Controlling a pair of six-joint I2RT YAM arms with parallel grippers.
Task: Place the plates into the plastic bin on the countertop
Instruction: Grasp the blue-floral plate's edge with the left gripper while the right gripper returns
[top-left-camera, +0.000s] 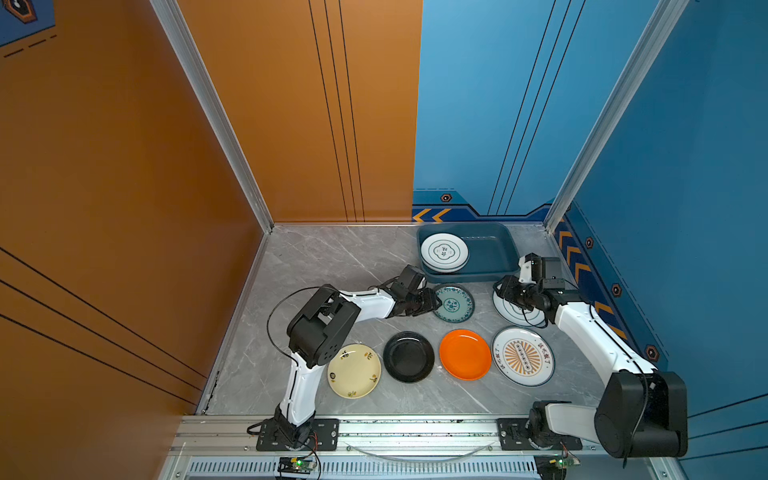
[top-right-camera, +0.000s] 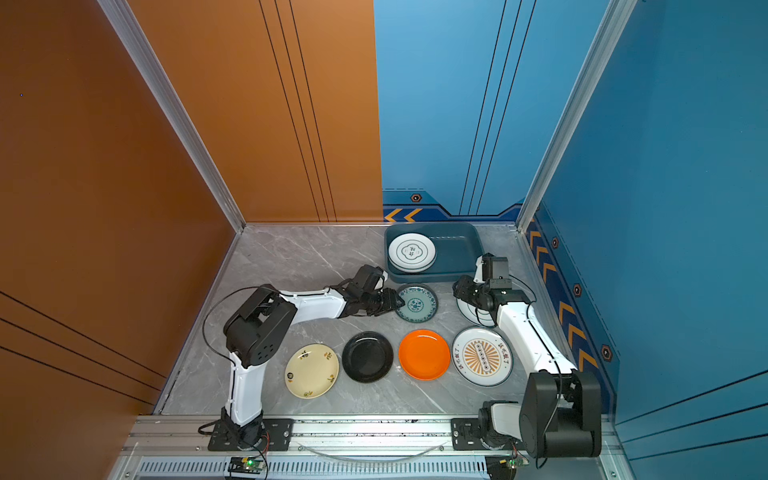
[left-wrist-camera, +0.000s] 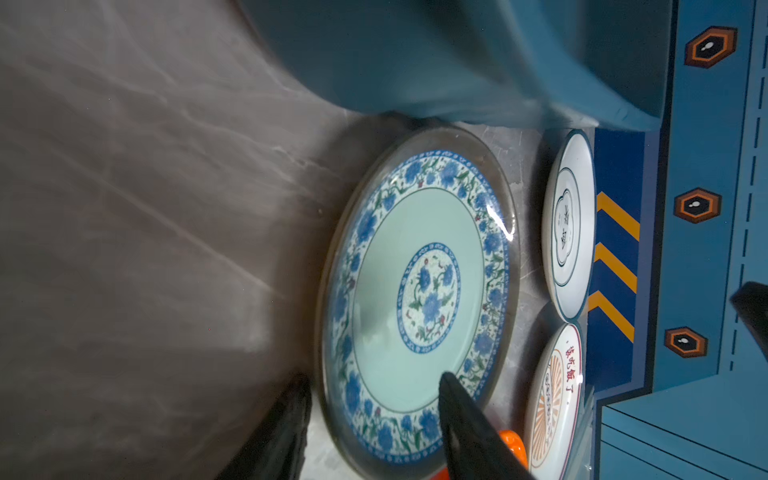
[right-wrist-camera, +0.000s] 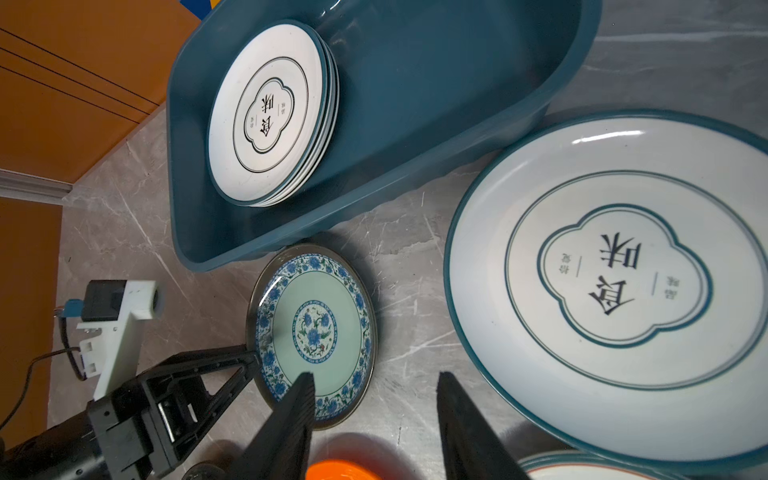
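Grey marble-look countertop (top-left-camera: 332, 266) is filling the lower middle of both top views, between an orange wall (top-left-camera: 104, 166) and a blue wall (top-left-camera: 685, 166). The plastic bin (top-left-camera: 492, 253) is sitting at the upper right of this surface, and a stack of white plates (top-left-camera: 444, 251) is already lying in its left half. Just below the bin, the teal patterned plate (top-left-camera: 455, 304) is lying flat, and the left gripper (top-left-camera: 437, 303) is reaching it from the left. Its jaws are standing apart across the plate's rim, one over the plate and one outside it, so nothing is clamped yet. The right gripper (right-wrist-camera: 372, 376) is hovering beside the white ringed plate (right-wrist-camera: 615, 282), with its jaws released and only countertop between them. Lower in the frame, the cream plate (top-left-camera: 353, 370), the black plate (top-left-camera: 408, 356), the orange plate (top-left-camera: 465, 354) and the sunburst plate (top-left-camera: 523, 356) are waiting in a row. I am judging that the rim is thin and glossy, so a shallow grip could slip. The plate could then slide against the bin wall or drop on the lift. Both arms are also working near each other, so a wide swing could make them collide.
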